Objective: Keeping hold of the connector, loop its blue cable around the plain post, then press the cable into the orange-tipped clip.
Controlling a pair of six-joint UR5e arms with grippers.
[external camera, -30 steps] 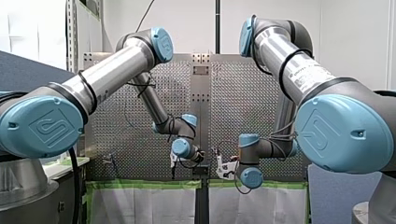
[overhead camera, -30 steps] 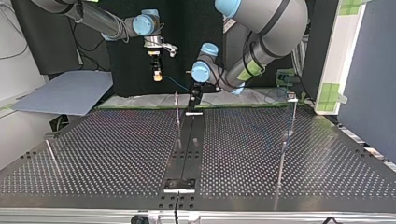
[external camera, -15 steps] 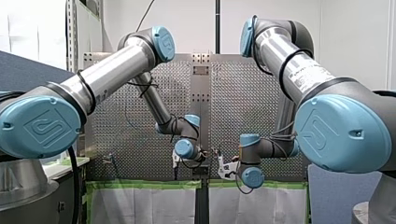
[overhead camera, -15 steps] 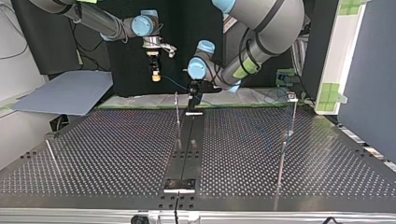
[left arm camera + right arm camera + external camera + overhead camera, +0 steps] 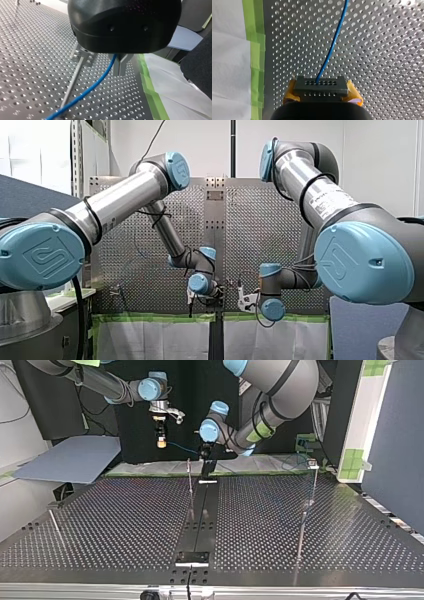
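Note:
My right gripper [image 5: 321, 84] is shut on a dark grey connector [image 5: 322, 88], held between its yellow pads [image 5: 290, 93]. A blue cable [image 5: 332, 46] runs ahead from the connector over the perforated table. In the left wrist view my left gripper [image 5: 119, 72] has its metal fingers shut on the blue cable [image 5: 95, 86], just beside a thin plain post [image 5: 71, 85]. In the top view my right gripper [image 5: 160, 440] hangs at the back left of my left gripper [image 5: 205, 471]. The cable [image 5: 185, 450] spans between them, behind the post [image 5: 190, 482]. I cannot make out the orange-tipped clip.
A black rail [image 5: 200, 520] runs down the table's middle in the top view. Another thin post [image 5: 306, 505] stands at its right and a short one [image 5: 54, 522] at its left. Green tape [image 5: 254, 37] edges the table beside white sheeting.
In the top view my right gripper has carried the connector further left. My left gripper has shifted slightly left, still holding the cable beside the post.

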